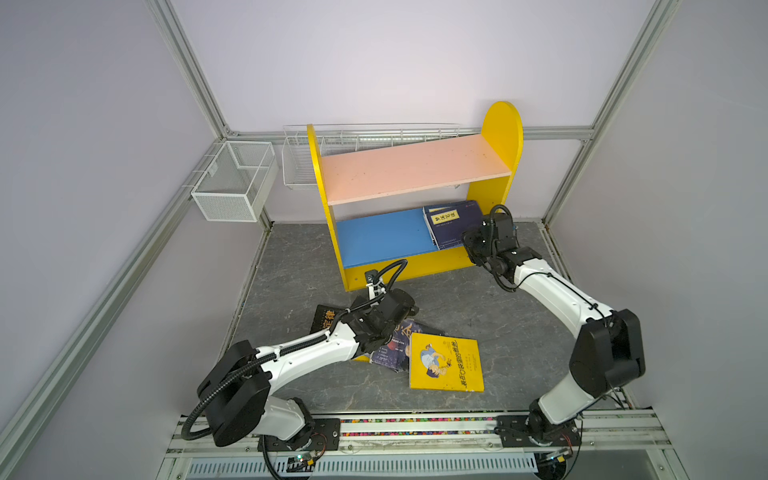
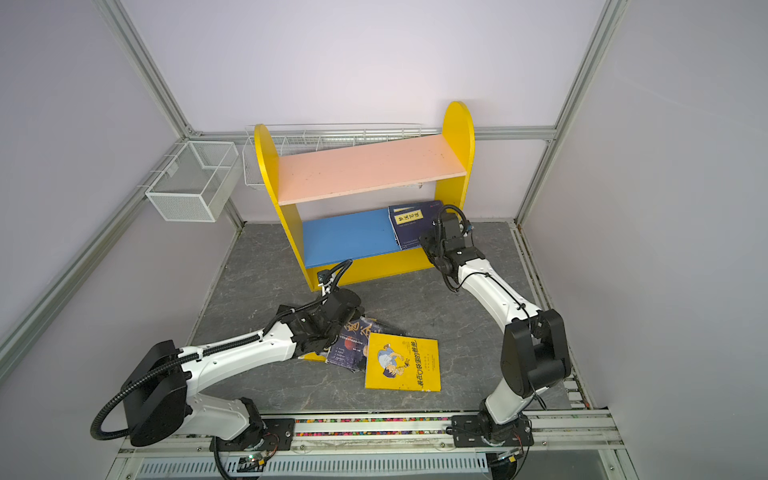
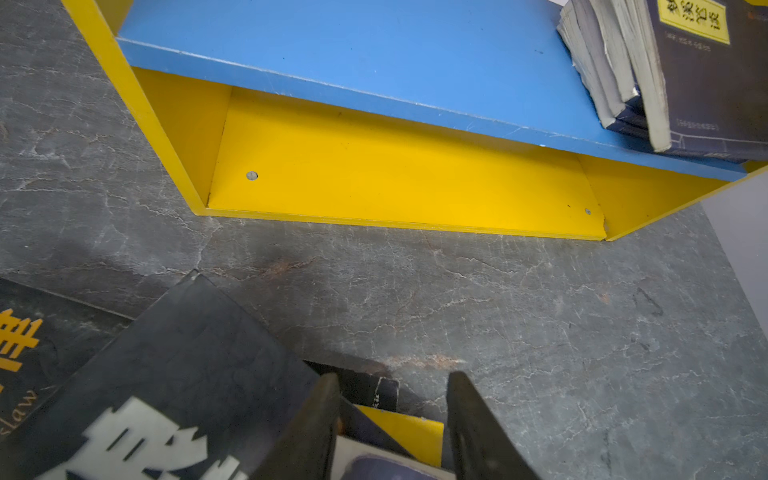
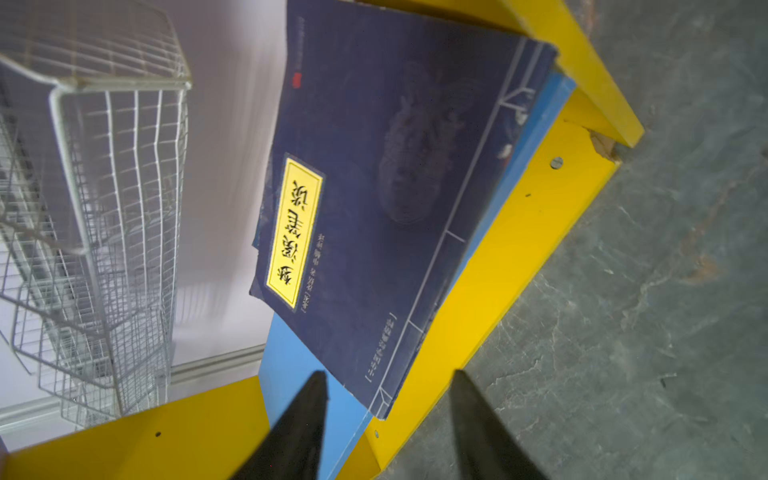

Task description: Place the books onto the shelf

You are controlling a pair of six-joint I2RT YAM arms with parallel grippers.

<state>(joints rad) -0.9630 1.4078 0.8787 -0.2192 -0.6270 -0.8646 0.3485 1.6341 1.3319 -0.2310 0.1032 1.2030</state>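
The shelf (image 1: 415, 170) has yellow sides, a bare pink upper board and a blue lower board (image 1: 382, 237). Navy books (image 1: 453, 224) (image 2: 415, 224) (image 3: 685, 75) lean at the blue board's right end. My right gripper (image 4: 388, 374) (image 1: 468, 248) hovers just in front of them, open and holding nothing. On the floor lie a yellow cartoon book (image 1: 446, 363) (image 2: 403, 363), a dark purple one (image 1: 395, 345) and a black one with gold characters (image 1: 324, 320). My left gripper (image 3: 392, 378) (image 1: 413, 311) sits low over this pile, jaws apart, book corners showing between them. A black book with white characters (image 3: 174, 374) lies beside one finger.
Two white wire baskets hang on the frame, one at the left (image 1: 235, 180) and a long one behind the shelf (image 1: 299, 162) (image 4: 104, 166). Aluminium posts bound the cell. The grey stone-look floor (image 1: 498, 324) lies between shelf and pile. The arms' base rail (image 1: 415, 428) runs along the front.
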